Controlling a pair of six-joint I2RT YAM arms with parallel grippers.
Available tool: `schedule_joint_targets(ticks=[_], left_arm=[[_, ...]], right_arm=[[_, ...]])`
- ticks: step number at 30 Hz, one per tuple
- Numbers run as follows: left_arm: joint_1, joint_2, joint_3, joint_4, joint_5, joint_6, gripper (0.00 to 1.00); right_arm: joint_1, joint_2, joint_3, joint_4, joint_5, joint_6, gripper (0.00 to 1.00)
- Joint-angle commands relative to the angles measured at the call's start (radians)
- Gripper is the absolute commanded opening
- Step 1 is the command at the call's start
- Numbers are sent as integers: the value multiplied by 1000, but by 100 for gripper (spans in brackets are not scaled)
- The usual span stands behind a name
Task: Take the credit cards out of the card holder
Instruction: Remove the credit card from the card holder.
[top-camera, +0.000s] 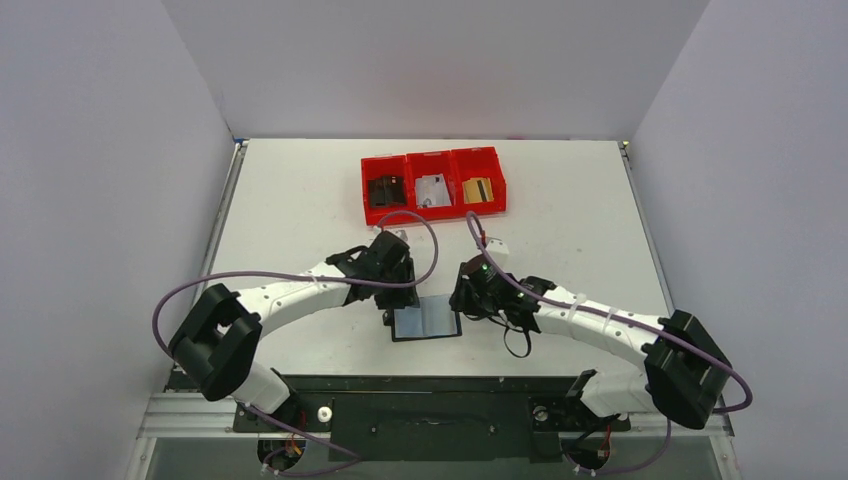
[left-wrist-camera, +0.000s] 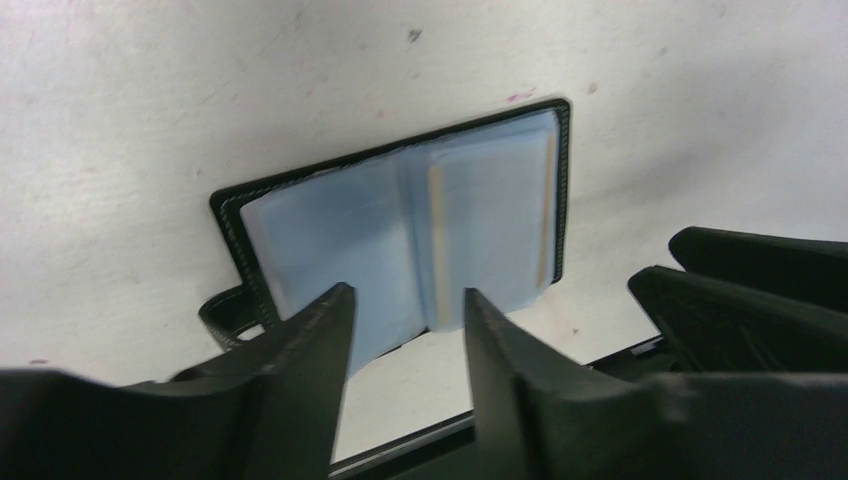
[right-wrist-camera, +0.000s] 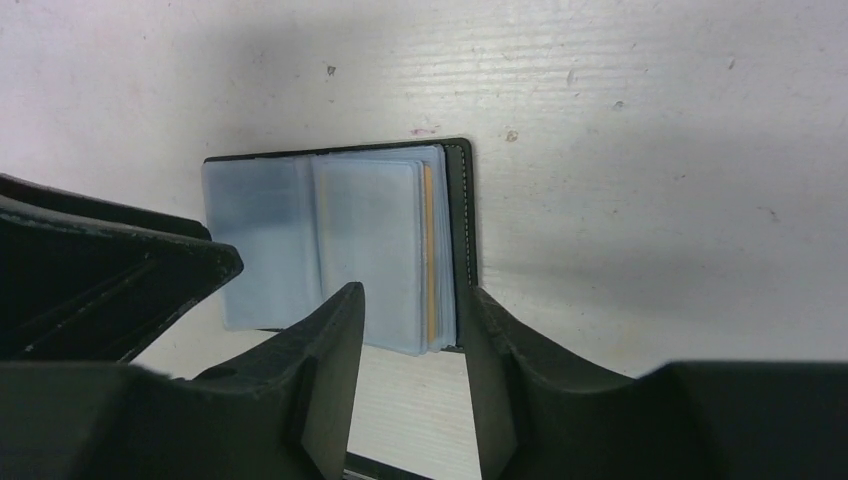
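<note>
The card holder (top-camera: 427, 322) lies open on the table between my two grippers, its bluish clear sleeves facing up. In the left wrist view the card holder (left-wrist-camera: 400, 230) shows a gold credit card edge (left-wrist-camera: 435, 240) inside a sleeve. The right wrist view shows the card holder (right-wrist-camera: 340, 240) with a gold card edge (right-wrist-camera: 430, 250) near its right cover. My left gripper (top-camera: 391, 296) (left-wrist-camera: 405, 315) is open and empty at the holder's left side. My right gripper (top-camera: 467, 300) (right-wrist-camera: 410, 305) is open and empty at its right side.
Three red bins (top-camera: 433, 158) stand in a row at the back of the table, holding a black card (top-camera: 385, 190), a white-grey card (top-camera: 433, 190) and a gold card (top-camera: 480, 189). The table's front edge runs just in front of the holder.
</note>
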Motion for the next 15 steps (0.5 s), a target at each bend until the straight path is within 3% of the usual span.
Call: schedule_joint_targets(ticks=[1, 11, 15], left_arm=[[10, -43, -64, -22, -8, 34, 35], [29, 13, -106, 44, -17, 73, 3], [29, 24, -124, 39, -43, 76, 0]], right_arm=[[30, 53, 66, 45, 33, 29, 32], [63, 146, 112, 31, 47, 41, 8], [71, 169, 119, 29, 48, 40, 2]])
